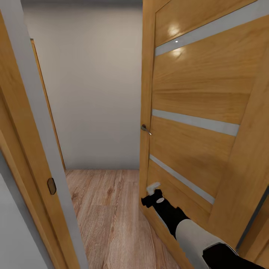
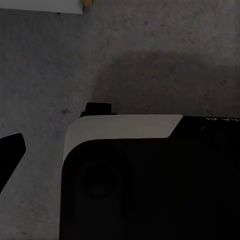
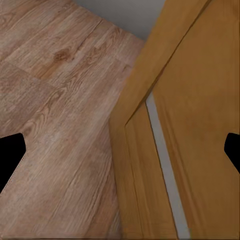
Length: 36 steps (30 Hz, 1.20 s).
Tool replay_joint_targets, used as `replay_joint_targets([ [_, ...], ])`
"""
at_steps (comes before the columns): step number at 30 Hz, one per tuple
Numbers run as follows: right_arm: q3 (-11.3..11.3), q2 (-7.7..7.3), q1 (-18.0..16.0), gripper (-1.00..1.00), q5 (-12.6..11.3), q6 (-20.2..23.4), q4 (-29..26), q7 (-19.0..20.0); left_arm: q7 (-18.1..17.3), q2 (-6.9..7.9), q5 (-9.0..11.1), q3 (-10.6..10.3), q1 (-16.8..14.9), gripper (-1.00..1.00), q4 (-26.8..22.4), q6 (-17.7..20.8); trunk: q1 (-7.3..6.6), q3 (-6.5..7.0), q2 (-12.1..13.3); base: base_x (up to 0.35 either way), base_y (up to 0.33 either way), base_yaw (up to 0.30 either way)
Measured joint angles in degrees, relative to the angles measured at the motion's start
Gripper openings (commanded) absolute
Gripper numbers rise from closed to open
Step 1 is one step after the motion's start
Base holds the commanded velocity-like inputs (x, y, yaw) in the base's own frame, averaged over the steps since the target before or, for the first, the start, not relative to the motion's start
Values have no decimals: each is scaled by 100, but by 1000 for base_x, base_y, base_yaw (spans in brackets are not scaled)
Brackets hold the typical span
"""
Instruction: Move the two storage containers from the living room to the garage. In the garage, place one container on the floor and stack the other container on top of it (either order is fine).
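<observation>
At a doorway: my right arm reaches low beside an open wooden door with grey glass strips (image 1: 194, 123).

My right gripper (image 3: 122, 150) is spread wide, empty, over light wood plank flooring (image 1: 108, 209); my left gripper's state is unclear above the dark grey concrete floor (image 2: 45, 70).

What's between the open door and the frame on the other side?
Head view: bare wood floor between door and frame, running to the wall.

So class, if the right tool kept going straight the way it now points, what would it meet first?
Most likely the lower edge of the wooden door, straight ahead of the right tool, or the wood plank floor just beside it; depth is unclear.
</observation>
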Motion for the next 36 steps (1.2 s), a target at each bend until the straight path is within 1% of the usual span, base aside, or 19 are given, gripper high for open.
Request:
replay_joint_targets([
  [2,2,0,167,100,-1,-99,0,9,0,0,0,0,0,100,0,0,0,0,0,0,0,0],
  [6,8,0,376,100,-2,-227,4,68,0,0,0,0,0,100,0,0,0,0,0,0,0,0],
  [8,15,0,515,100,-2,-315,7,154,0,0,0,0,0,100,0,0,0,0,0,0,0,0],
  [9,18,-1,637,100,-3,-393,10,259,0,0,0,0,0,100,0,0,0,-1,0,0,0,0],
  [12,18,-1,787,100,-1,-478,15,392,0,0,0,0,1,100,0,0,0,0,0,0,0,0],
  [19,19,-1,865,100,-1,-591,24,446,0,0,0,0,0,100,0,0,0,0,0,0,0,0],
  [22,32,-1,1000,100,-1,-691,144,539,0,0,0,0,0,100,-2,0,0,0,0,0,0,0],
  [36,28,-1,1018,100,-1,-701,229,678,0,0,0,0,0,100,-8,0,0,0,0,0,0,0],
])
